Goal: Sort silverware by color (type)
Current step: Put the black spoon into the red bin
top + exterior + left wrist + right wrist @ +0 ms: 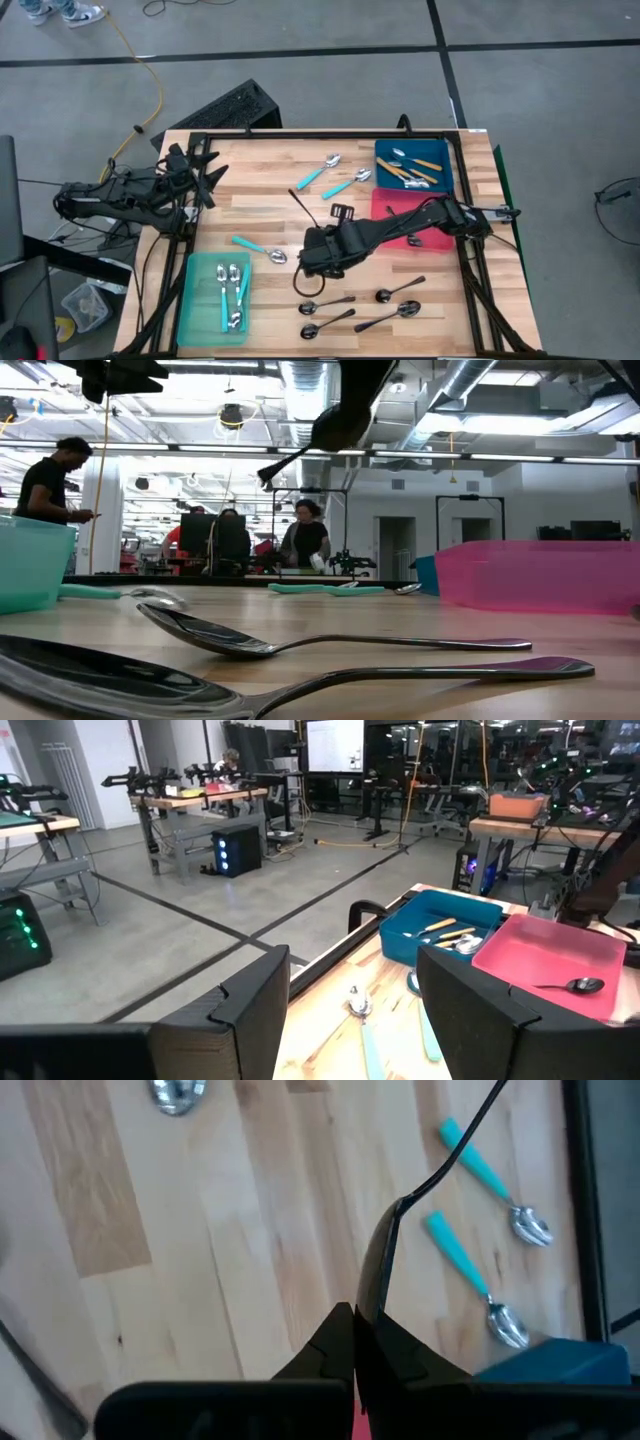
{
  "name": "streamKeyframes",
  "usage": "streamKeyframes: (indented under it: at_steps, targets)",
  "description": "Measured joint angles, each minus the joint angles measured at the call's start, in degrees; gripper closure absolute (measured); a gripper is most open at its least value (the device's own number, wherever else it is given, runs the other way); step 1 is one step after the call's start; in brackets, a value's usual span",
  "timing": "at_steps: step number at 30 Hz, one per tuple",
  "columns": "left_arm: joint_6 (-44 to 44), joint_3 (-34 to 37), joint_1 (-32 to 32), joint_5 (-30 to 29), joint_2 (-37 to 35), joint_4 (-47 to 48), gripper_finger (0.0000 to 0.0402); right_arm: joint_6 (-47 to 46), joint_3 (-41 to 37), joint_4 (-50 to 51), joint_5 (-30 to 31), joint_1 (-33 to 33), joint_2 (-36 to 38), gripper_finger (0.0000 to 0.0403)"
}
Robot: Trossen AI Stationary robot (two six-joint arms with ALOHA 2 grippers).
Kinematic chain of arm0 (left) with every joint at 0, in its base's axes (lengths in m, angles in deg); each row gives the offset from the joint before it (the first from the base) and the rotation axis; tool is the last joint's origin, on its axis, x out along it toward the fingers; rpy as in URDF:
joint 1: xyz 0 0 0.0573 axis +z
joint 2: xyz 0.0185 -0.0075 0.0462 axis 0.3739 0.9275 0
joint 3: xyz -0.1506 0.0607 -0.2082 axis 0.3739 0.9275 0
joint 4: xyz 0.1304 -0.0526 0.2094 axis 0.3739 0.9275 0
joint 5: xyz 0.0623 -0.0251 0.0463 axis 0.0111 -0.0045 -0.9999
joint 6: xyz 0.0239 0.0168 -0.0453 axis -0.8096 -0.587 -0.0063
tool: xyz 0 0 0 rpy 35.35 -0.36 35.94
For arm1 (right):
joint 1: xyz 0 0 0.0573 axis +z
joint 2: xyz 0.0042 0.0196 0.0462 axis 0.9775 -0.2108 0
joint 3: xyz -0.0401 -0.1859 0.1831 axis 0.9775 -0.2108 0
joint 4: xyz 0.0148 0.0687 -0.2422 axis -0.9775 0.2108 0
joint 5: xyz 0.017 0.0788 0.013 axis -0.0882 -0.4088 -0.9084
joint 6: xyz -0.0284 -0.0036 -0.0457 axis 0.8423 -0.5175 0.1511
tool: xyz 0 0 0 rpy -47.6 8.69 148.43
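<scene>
The right gripper (355, 1342) is clamped on a dark spoon (385, 1260), held above open table (270, 195) just left of the pink tray (385, 203). Four dark spoons (360, 305) lie in front of that tray toward the table's near edge; two teal spoons (335, 177) lie behind it, left of the blue tray (440, 175). The left gripper (345, 1005), fingers apart, waits over the table's left edge, far from the pink tray.

Grey concrete floor (300, 60) crossed by dark lines; exposed silver ceiling ducts (470, 380); wooden workbenches (190, 795); possibly monitors behind, beside standing people (45, 480).
</scene>
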Motion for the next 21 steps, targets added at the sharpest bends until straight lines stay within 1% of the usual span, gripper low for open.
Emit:
streamKeyframes:
  at_steps: [4, 14, 21]
  targets:
    - [-0.05, 0.00, 0.00, 0.00, 0.00, -0.06, 0.0196, -2.43, -0.12, 2.38, 0.43, -0.09, 1.61, 0.0379]
    - [-0.36, 0.00, 0.00, 0.02, 0.00, -0.06, 0.0196, -5.10, -0.72, 2.20, -0.48, -0.03, 4.77, 0.0379]
    - [-1.37, 0.00, -0.02, 0.02, 0.00, -0.03, 0.0196, -11.72, -2.81, 2.15, -2.60, 1.23, 7.84, 0.0379]
